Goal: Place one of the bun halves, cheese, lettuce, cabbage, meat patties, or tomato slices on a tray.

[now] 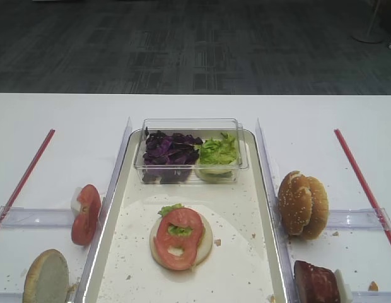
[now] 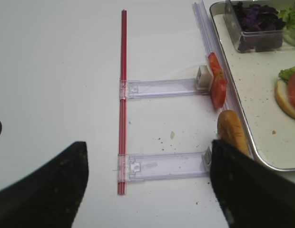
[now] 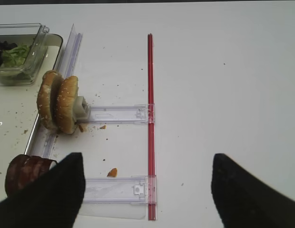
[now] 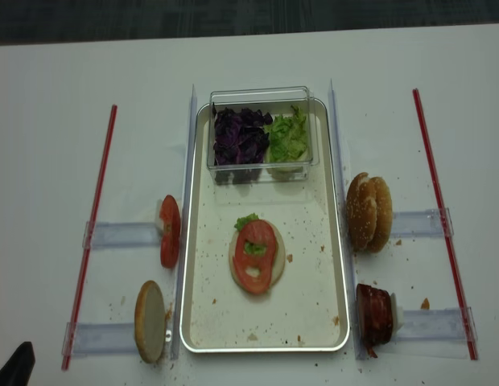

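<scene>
On the white desk (image 1: 183, 107), right of our partly open left gripper (image 2: 147, 183), stands the golden-brown bun half (image 2: 231, 130) on edge; right jaws gape, empty.

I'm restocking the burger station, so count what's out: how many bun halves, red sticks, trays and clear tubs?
Bun halves: 4
Red sticks: 2
Tray: 1
Clear tub: 1
Total: 8
</scene>
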You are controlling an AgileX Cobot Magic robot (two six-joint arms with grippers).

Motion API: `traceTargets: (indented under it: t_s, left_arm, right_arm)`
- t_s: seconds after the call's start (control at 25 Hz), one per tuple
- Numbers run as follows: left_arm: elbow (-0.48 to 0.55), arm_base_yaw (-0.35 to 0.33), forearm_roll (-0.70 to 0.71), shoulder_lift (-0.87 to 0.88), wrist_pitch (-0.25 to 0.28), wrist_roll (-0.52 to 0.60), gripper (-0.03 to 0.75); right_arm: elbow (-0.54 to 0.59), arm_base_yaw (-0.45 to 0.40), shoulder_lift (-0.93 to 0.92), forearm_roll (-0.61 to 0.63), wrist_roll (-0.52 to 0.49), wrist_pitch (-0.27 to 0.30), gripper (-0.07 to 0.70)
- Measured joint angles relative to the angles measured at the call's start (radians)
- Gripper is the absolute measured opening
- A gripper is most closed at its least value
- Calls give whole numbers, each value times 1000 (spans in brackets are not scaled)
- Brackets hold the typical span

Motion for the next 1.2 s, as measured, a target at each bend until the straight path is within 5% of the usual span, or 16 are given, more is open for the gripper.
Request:
traceTargets:
  t_s: [1.2]
  left_arm:
    - [0, 0, 0, 0, 0, 0, 493]
  right_arm:
    - [0, 0, 0, 0, 0, 0, 571]
